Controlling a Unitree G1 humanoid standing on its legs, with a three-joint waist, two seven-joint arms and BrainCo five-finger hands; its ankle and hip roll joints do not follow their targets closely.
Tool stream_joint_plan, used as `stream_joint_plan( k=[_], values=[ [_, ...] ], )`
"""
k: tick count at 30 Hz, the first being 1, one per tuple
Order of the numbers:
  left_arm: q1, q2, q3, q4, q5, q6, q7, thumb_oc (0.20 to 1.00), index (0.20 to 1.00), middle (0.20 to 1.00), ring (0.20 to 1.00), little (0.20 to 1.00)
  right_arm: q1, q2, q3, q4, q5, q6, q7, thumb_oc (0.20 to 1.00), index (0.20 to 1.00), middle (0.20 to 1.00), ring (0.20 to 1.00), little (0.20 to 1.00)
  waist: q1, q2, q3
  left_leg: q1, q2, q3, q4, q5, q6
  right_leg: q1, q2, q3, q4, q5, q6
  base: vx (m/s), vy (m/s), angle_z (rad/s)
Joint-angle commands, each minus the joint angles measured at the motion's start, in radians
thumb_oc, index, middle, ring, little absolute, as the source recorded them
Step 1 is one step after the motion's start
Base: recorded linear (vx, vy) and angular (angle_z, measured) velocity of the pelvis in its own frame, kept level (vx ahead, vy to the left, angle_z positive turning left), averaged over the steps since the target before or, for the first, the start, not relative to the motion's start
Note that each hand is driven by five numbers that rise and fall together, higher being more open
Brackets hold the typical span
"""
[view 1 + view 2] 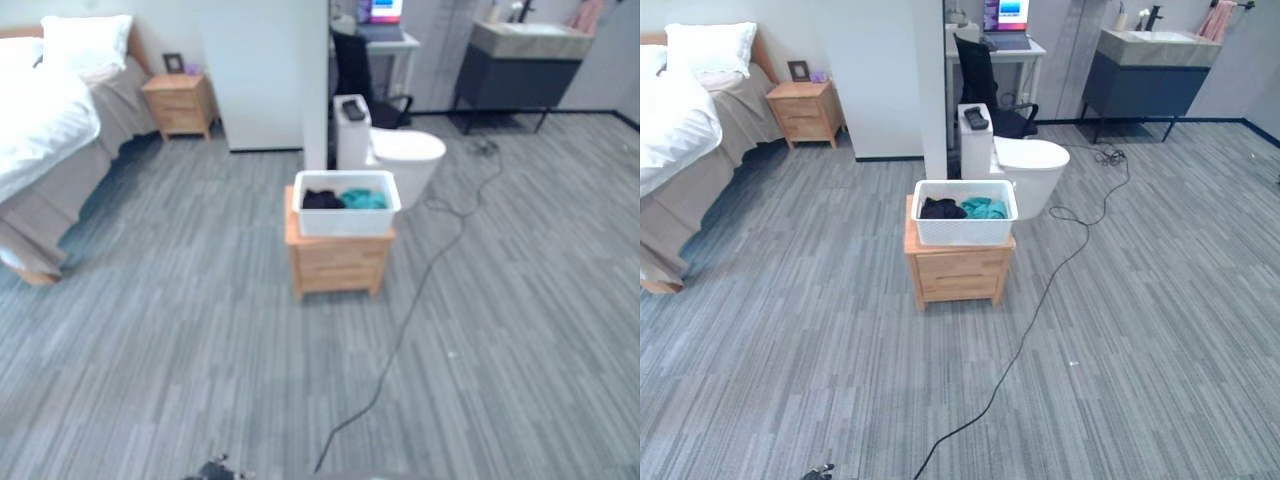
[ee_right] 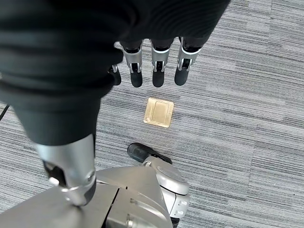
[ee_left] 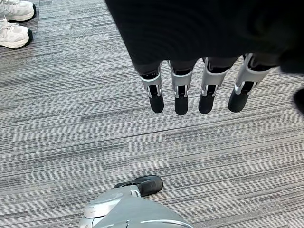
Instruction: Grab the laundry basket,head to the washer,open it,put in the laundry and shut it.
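Both hands hang at your sides with nothing in them: your left hand [image 3: 192,90] shows its fingers straight and relaxed over the grey striped floor [image 3: 71,128], and your right hand [image 2: 152,66] shows the same above a small brass floor plate [image 2: 159,112]. White sneakers [image 3: 14,23] sit at the edge of the left wrist view.

Ahead of you, well apart from either hand, the white laundry basket [image 1: 965,228] rests on a low wooden cabinet [image 1: 958,272] in the middle of the room. Dark clothing [image 1: 938,209] and teal clothing [image 1: 985,208] lie inside it. Behind it stands a white toilet [image 1: 1025,160], to your left a bed [image 1: 680,130] with a wooden nightstand [image 1: 805,112], and far right a dark vanity with a sink [image 1: 1150,75].

You are likely at the very start, with the approach to the basket not yet begun. A black cord [image 1: 1040,300] trails across the floor just right of the cabinet and towards you; stepping on it or catching it could trip you. An uneven grasp with the two hands could tilt the basket, spill the laundry or drag it off the cabinet.
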Motion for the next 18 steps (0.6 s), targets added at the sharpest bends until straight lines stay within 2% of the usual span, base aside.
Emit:
stream_joint_plan(
  k=[1, 18],
  values=[
    [-0.042, 0.021, -0.013, 0.043, 0.003, -0.031, 0.001, 1.000, 1.000, 1.000, 1.000, 1.000, -0.024, 0.028, 0.027, 0.047, -0.004, -0.012, 0.013, 1.000, 1.000, 1.000, 1.000, 1.000, 0.006, -0.037, -0.022, -0.017, 0.056, -0.094, -0.054, 0.020, -0.069, 0.045, -0.116, 0.034, 0.005, -0.033, 0.140, 0.00, 0.000, 0.00],
    [-0.042, 0.017, -0.016, 0.048, -0.008, -0.030, -0.005, 1.000, 1.000, 1.000, 1.000, 1.000, -0.024, 0.025, 0.030, 0.041, -0.001, -0.010, 0.020, 1.000, 1.000, 1.000, 1.000, 1.000, 0.004, -0.040, -0.020, -0.012, 0.056, -0.090, -0.054, 0.016, -0.070, 0.047, -0.117, 0.030, 0.005, -0.034, 0.141, 0.00, 0.000, 0.00]
  ],
)
